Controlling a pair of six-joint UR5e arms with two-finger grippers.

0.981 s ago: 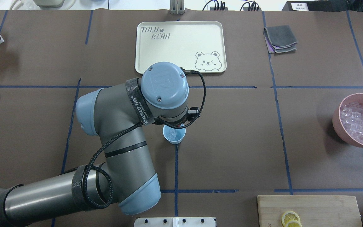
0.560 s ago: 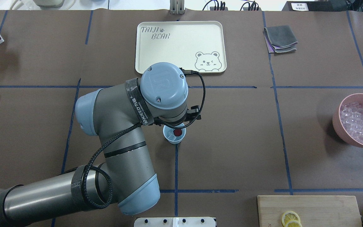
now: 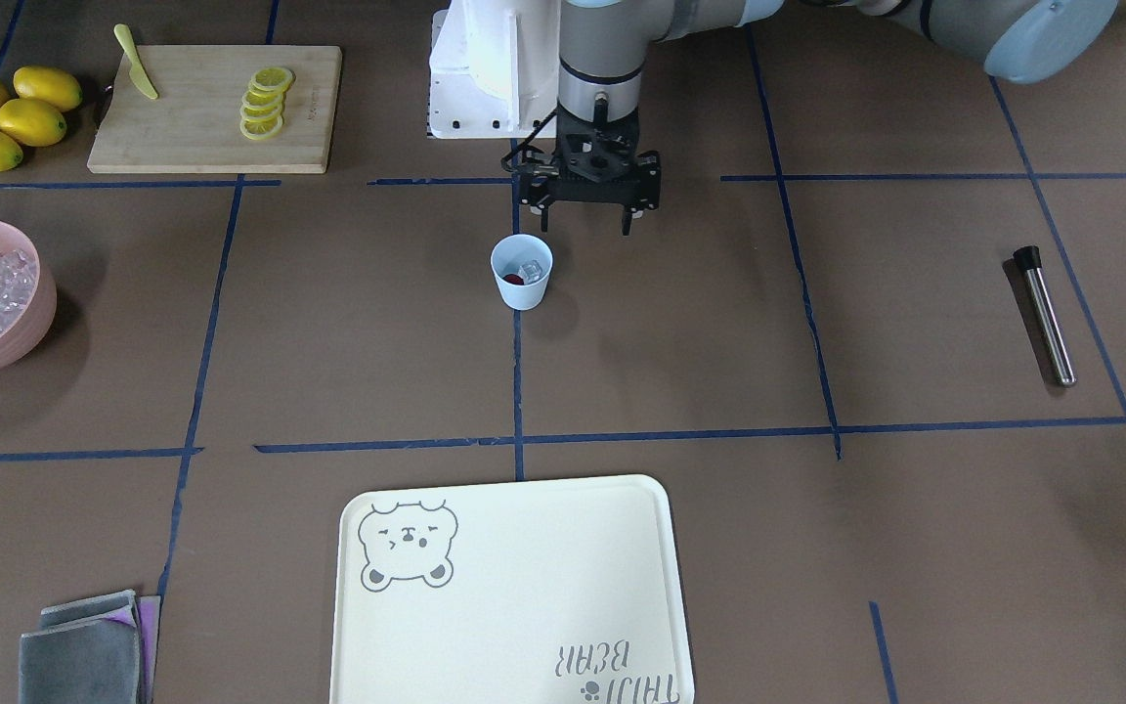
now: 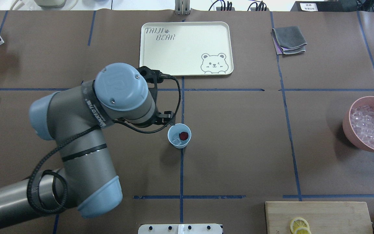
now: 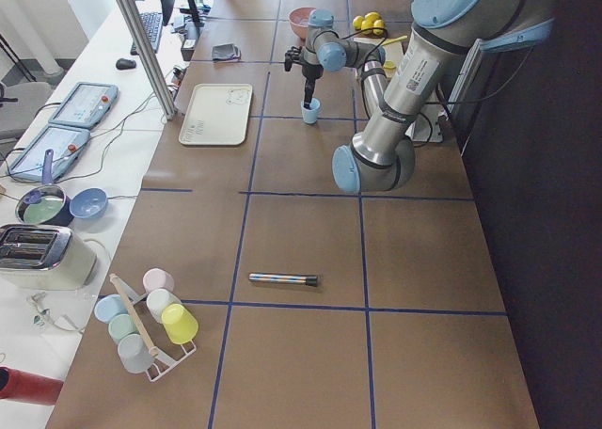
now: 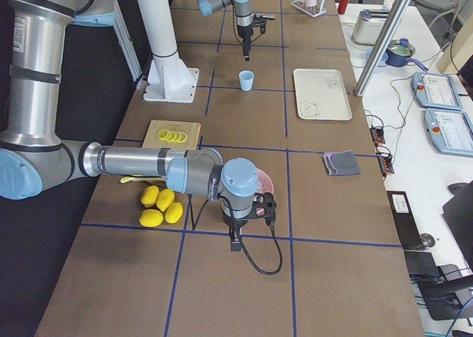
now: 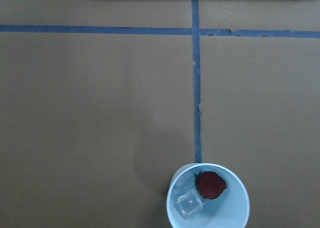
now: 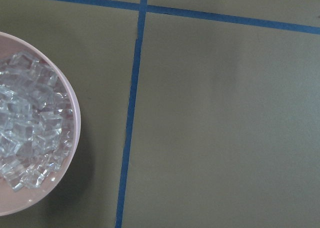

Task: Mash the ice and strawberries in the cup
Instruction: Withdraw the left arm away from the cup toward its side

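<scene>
Cup [image 7: 231, 215] with strawberry [image 7: 210, 185] and ice [image 7: 189, 204] inside; left claw [image 3: 585, 227] apart nearby

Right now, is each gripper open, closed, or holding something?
Left gripper: open, holding nothing.
Right gripper: cannot be told from this side view.

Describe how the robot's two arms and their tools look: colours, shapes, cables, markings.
The left arm and the right arm are grey metallic tubes with pale blue joint caps. A black braided cable loops along the left arm, and a black strap on it bears white lettering. The left tool is black and two-fingered; the right tool looks black too.
</scene>
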